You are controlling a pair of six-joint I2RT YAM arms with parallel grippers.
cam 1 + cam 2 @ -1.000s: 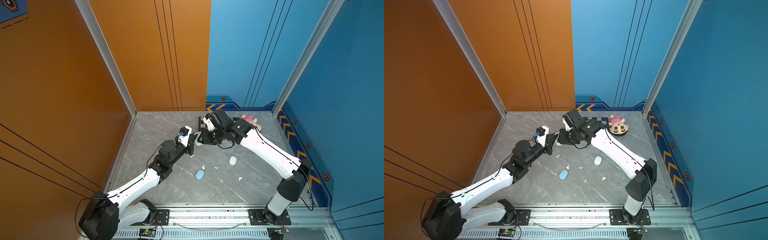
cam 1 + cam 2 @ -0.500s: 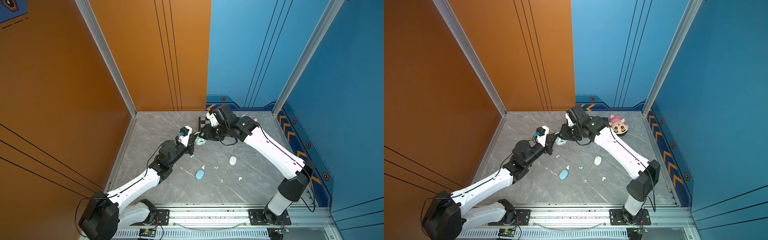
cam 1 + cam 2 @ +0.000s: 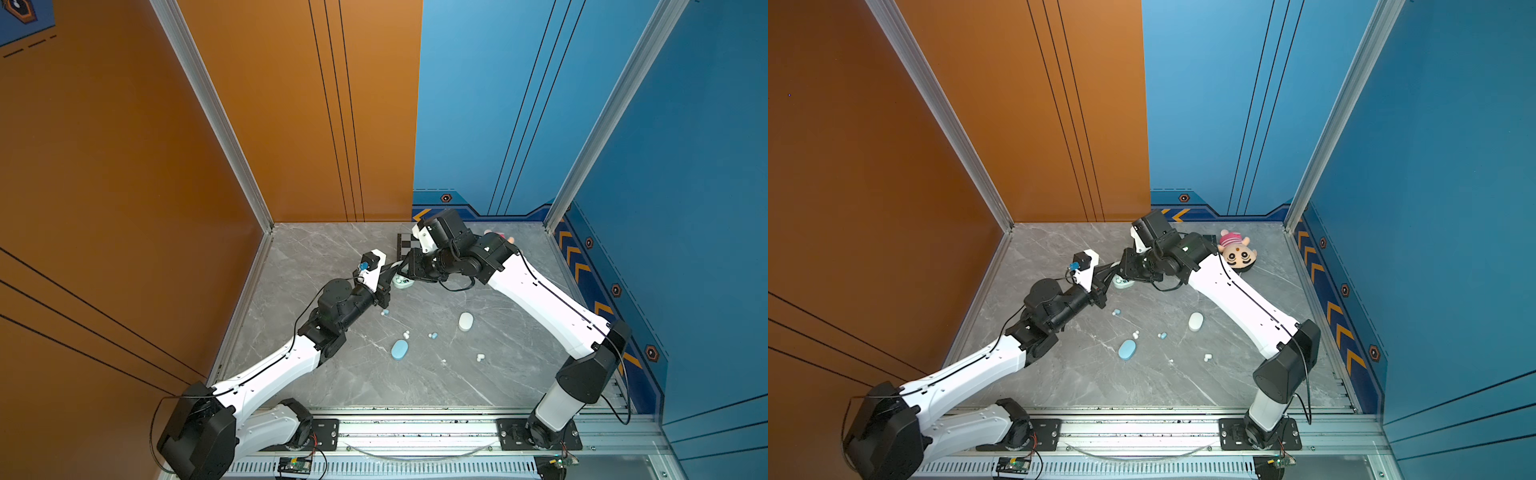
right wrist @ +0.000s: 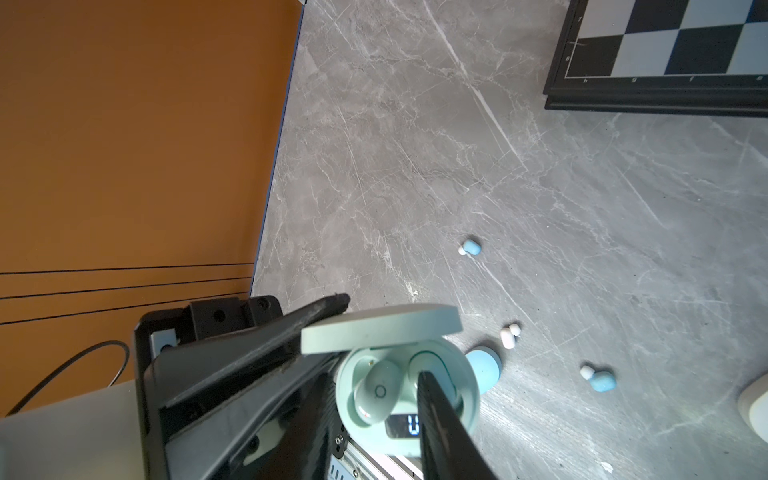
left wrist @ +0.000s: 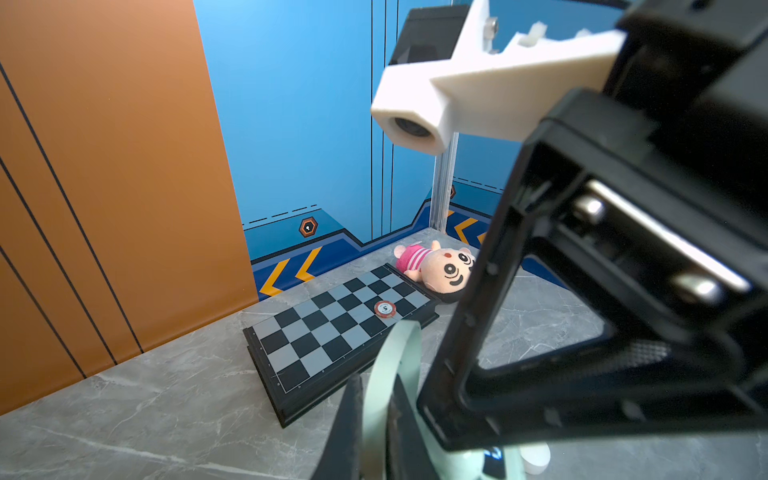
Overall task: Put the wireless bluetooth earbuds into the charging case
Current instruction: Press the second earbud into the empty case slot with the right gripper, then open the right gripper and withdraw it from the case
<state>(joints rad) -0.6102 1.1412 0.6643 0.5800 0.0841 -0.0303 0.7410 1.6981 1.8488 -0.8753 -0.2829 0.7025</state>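
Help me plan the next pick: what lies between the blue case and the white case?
One pale blue earbud, shown in both top views.

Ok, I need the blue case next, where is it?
In both top views the blue case lies closed near the table's middle, right of the left arm, a white earbud just behind it.

Mint-green oval plastic charging case [image 4: 357, 374] is held open in the air beneath the right end effector [image 3: 404, 275], its lid [image 4: 380, 328] raised and pinched by the left end effector [image 5: 376, 419]. One mint earbud [image 4: 380, 390] sits inside. Pale blue and white earbuds [image 4: 471, 247] lie loose on the bench [image 4: 582, 208] near both.
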